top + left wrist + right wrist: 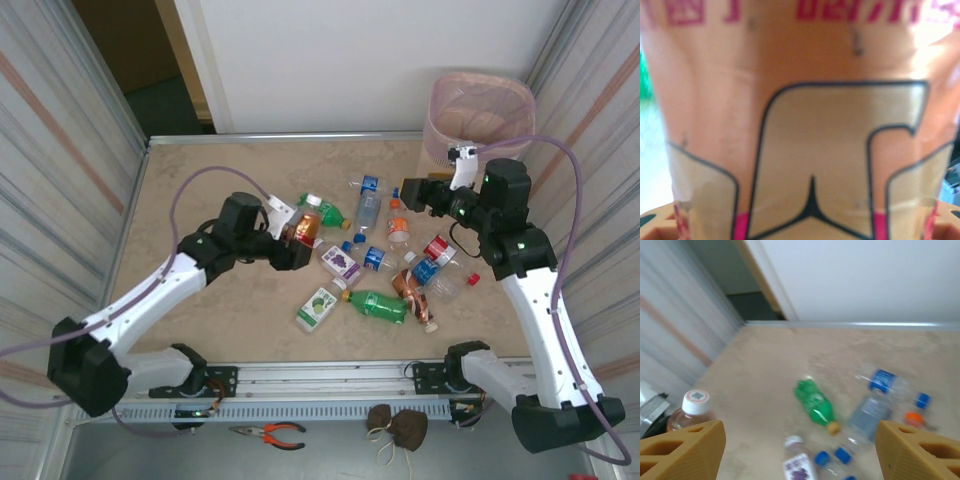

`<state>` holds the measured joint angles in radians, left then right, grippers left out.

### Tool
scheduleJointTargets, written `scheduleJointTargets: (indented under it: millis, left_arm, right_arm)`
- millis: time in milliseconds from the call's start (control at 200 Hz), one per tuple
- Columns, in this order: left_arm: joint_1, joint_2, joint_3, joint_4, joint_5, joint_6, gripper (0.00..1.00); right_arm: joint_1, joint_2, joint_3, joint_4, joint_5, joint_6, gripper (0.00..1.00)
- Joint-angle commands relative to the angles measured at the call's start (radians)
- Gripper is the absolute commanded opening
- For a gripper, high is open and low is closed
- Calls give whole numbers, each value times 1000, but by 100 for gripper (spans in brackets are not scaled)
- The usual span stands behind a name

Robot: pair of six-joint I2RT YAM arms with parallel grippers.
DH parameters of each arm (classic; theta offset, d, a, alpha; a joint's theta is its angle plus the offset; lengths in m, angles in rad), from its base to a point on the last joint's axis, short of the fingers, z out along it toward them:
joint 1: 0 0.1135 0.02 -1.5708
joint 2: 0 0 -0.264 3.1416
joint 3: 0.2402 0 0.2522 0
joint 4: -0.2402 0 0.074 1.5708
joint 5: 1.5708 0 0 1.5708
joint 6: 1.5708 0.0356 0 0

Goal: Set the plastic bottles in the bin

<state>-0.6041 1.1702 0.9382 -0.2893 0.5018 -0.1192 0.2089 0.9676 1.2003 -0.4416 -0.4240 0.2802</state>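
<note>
Down at the near edge, below the bench, orange-handled pliers (268, 433) and a brown cloth pouch (397, 425) lie on a grey ledge. They sit in front of the aluminium rail that carries both arm bases. The bench (190, 190) is a beige marbled slab, matt and faintly veined. Ribbed metal panels close it in on either side, with a plain white wall behind and a dark doorway at the far left.

The plastic bottles (400, 255) lie scattered mid-bench. A glossy green bottle (378, 305) lies on its side near a white fruit-labelled bottle (318, 307). A crumpled coppery bottle (413, 297) is just right of the green one, and clear ones with blue labels lie further back.

The left arm reaches in low from the left. The left tool (298, 234) is clenched on an amber bottle (305, 225) with a white cap, and its orange label is a blur up against the wrist camera.

The right arm stands tall and folds back over the scatter. The right tool (410, 192) has its tan fingers (685, 450) spread wide, grasping nothing.

At the far right corner stands the bin (480, 112), round, pale pink and mesh-patterned.
</note>
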Motion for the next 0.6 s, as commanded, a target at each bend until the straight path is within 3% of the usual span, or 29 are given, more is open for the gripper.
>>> scheduleJointTargets:
  millis: [0,240,596]
  left_arm:
    - [-1,-63,-28,218,156,-54,60]
    - [-26,-103,-35,471,325,-153,59]
    - [-162,-84,58,475,426,-94,58]
  right_arm:
    - [41,-21,0,150,-159,54,78]
    - [185,-12,41,253,-305,27,82]
    - [370,79,157,281,-352,-4,77]
